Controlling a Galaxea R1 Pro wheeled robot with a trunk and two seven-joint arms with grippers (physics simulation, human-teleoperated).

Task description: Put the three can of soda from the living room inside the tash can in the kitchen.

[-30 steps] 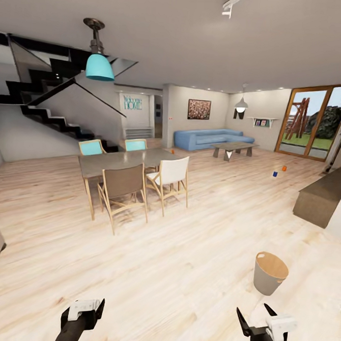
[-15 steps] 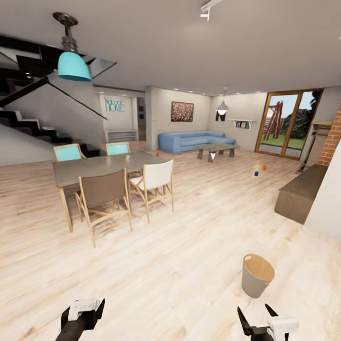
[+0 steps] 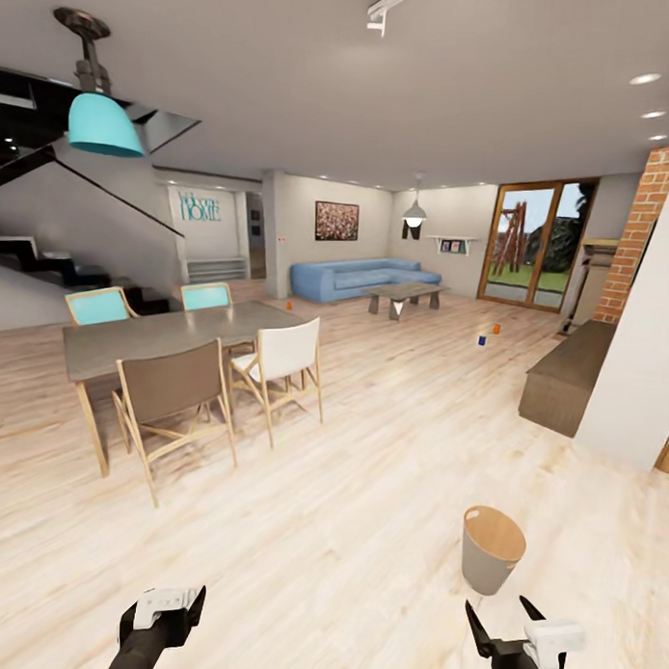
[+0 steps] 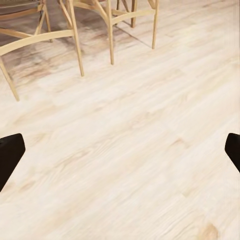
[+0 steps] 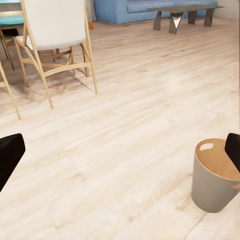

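1. I've got both grippers low over the wood floor point(image 3: 347, 528): left gripper point(image 3: 166, 608) and right gripper point(image 3: 503, 620), fingers spread wide, nothing held.
2. Trash can point(image 3: 491, 549) stands upright just ahead of the right gripper.
3. Two soda cans, blue point(image 3: 482, 341) and orange point(image 3: 496, 330), sit far off near the sofa point(image 3: 361, 278); a third orange can point(image 3: 288, 305) sits left of it.

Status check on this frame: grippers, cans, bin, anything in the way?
Left gripper open, right gripper open, both empty. Three cans far off on floor: orange, blue, orange. Trash can near right gripper.
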